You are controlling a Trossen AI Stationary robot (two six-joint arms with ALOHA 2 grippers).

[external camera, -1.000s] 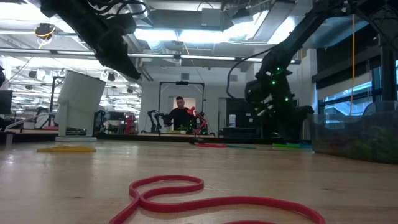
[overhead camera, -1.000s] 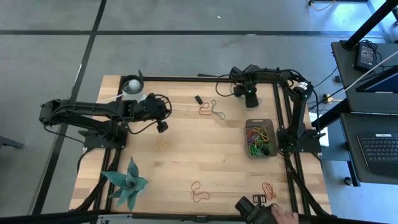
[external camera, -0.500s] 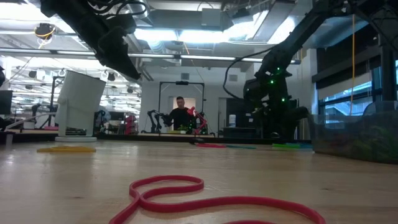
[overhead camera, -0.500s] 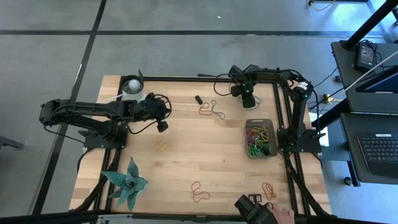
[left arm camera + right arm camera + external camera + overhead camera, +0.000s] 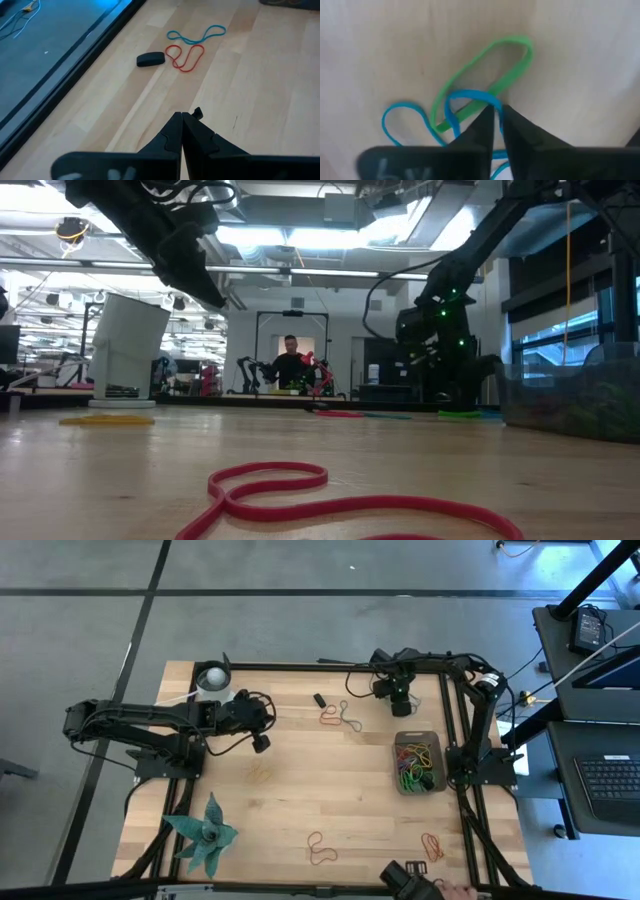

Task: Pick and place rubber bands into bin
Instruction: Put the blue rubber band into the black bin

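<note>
Two arms show in the high view over the wooden table (image 5: 300, 790). Right gripper (image 5: 400, 700) sits near the table's far edge, just beyond the bin (image 5: 398, 780). Bin lies by the right frame and holds a heap of rubber bands (image 5: 418, 762) in green, yellow, orange. Left gripper (image 5: 261, 743) hangs mid-left, near the white cup (image 5: 212, 678). Loose bands: red and blue pair (image 5: 338, 717) beside a small black piece (image 5: 319, 700); yellow band (image 5: 260, 775) at centre-left; red band (image 5: 320, 847) and orange band (image 5: 432, 845) near the front edge. Green spiky plant (image 5: 203, 832) at front left.

Low view: red band (image 5: 340, 500) in the foreground. Right arm (image 5: 445, 330) is low over the far table. A person (image 5: 290, 365) sits in the room behind.

Left wrist view: fingers (image 5: 172, 137) are pressed together, tips meeting, nothing between them. Red loop (image 5: 186, 57), blue loop (image 5: 196, 35) and the black piece (image 5: 150, 59) lie ahead.

Right wrist view: fingers (image 5: 520, 135) are nearly together, a thin gap left, tips pinching a blue band (image 5: 460, 102) that crosses a green band (image 5: 485, 75) on the wood.
</note>
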